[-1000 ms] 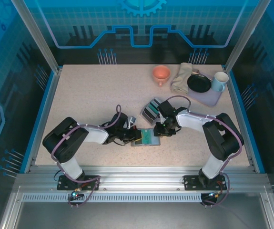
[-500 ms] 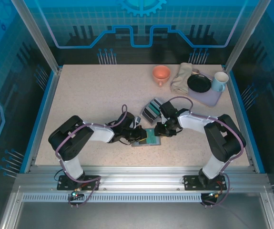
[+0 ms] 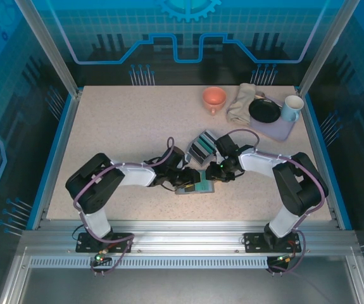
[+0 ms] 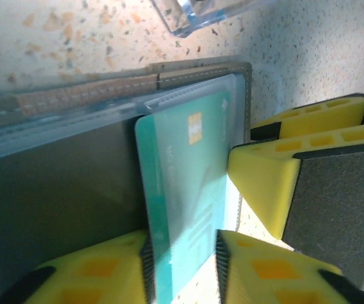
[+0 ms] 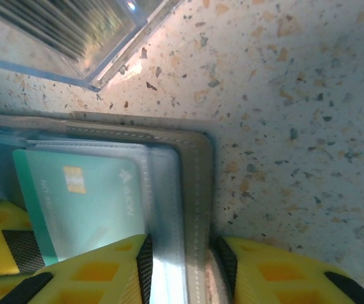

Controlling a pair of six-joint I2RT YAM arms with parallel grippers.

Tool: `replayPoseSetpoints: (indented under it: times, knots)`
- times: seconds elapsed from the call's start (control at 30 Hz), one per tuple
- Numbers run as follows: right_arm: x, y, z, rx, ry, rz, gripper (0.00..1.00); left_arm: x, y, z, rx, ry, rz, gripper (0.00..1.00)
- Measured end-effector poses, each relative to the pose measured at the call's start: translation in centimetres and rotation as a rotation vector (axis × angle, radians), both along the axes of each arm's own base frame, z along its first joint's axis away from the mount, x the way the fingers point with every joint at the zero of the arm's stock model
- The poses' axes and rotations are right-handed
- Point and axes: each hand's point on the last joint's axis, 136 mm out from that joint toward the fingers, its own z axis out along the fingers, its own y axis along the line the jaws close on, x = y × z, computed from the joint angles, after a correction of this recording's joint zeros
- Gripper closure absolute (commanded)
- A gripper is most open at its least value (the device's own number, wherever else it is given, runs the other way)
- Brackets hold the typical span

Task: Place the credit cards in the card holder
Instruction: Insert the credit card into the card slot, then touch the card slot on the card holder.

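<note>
Near the table's middle, the teal-green plastic credit card sits partway inside a clear sleeve of the olive stitched leather card holder. The left gripper is opening around the card, and the right gripper is open at the holder's border. The insertion looks to be under way; the next move likely calls for a straight push fully home. Around lie the speckled beige table and the blue-panelled enclosure.

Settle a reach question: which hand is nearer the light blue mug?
Right. The right hand is open at the card holder's right edge, toward the mug; the left hand is opening around the teal card from the holder's left, farther away.
</note>
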Motion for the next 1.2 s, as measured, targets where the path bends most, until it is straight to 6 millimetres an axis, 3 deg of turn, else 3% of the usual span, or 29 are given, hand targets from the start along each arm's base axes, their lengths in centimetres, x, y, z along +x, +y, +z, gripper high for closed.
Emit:
replayPoseSetpoints:
  times: [0.33,0.43,0.53,0.67,0.8,0.93,1.07,1.2]
  knots:
    - [0.0,-0.1,0.0,-0.012,-0.001,0.001,0.61,-0.5,3.2,0.0,0.132,-0.019,0.04,0.53]
    - [0.0,0.0,0.1,-0.007,-0.002,0.008,0.56,-0.4,3.5,0.1,0.137,-0.017,0.045,0.54]
    - [0.0,0.3,0.6,-0.01,-0.015,0.024,0.56,-0.5,3.6,0.2,0.139,-0.017,0.044,0.6]
    - [-0.2,0.0,2.0,-0.024,-0.045,0.026,0.67,-0.8,4.1,0.5,0.143,-0.021,0.049,0.63]
    - [0.5,0.8,5.2,0.011,-0.124,0.031,0.82,-0.8,4.7,1.8,0.13,-0.041,0.065,0.65]
    - [0.8,2.6,7.3,0.058,-0.173,0.054,0.85,0.0,5.8,3.0,0.116,-0.066,0.106,0.67]
    - [0.2,4.5,7.5,0.072,-0.171,0.103,0.85,0.5,7.0,2.8,0.121,-0.059,0.141,0.75]
    - [-0.2,6.5,6.5,0.077,-0.14,0.147,0.88,0.4,7.1,2.2,0.125,-0.037,0.139,0.8]
